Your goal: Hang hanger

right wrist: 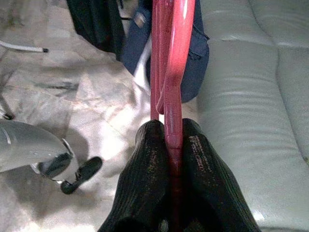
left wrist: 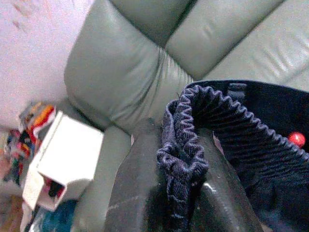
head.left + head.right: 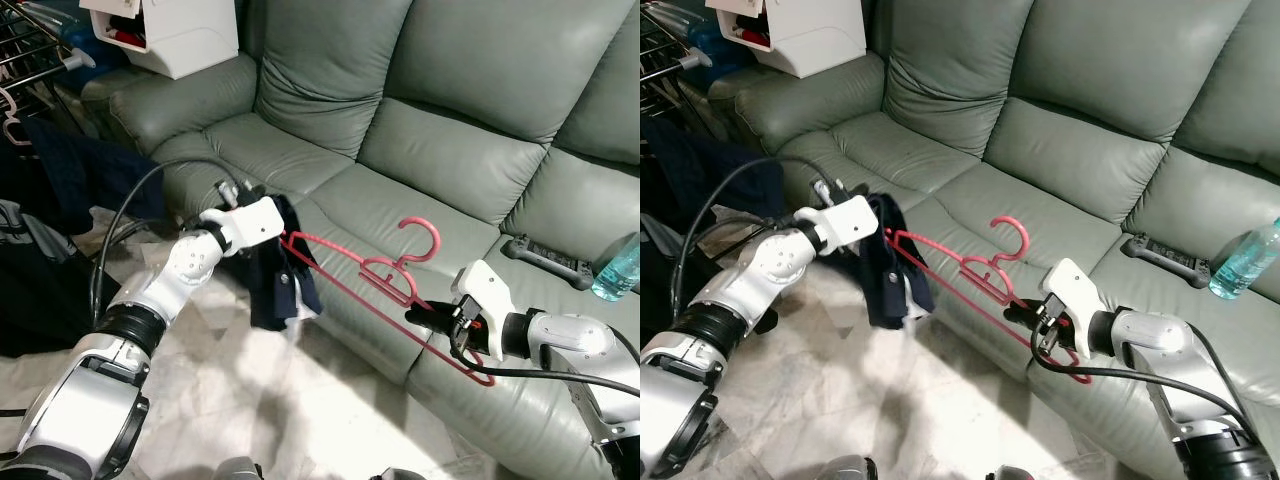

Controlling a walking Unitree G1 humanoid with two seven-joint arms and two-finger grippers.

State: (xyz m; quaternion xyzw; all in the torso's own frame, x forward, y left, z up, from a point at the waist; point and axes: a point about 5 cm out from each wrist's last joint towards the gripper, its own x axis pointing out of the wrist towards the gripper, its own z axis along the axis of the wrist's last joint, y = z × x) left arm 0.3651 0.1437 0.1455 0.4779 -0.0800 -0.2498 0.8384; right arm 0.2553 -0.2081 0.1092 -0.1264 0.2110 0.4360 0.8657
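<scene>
Right claw (image 3: 440, 320) grasping red hanger (image 3: 370, 275) near its lower end; left claw (image 3: 283, 232) clenched on dark blue garment's (image 3: 285, 285) waistband, above grey-green sofa (image 3: 420, 150) front edge.

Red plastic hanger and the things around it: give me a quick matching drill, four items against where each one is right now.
Items:
1. red plastic hanger
2. dark navy garment
3. black remote control
4. clear blue-tinted plastic bottle

Places:
A. lying flat on the sofa seat
B. pinched at its elastic edge by the left gripper
C. at the frame's right edge on the sofa
D. clamped at one end by the right gripper

Pairs: 1-D, 2-B, 3-A, 4-C
</scene>
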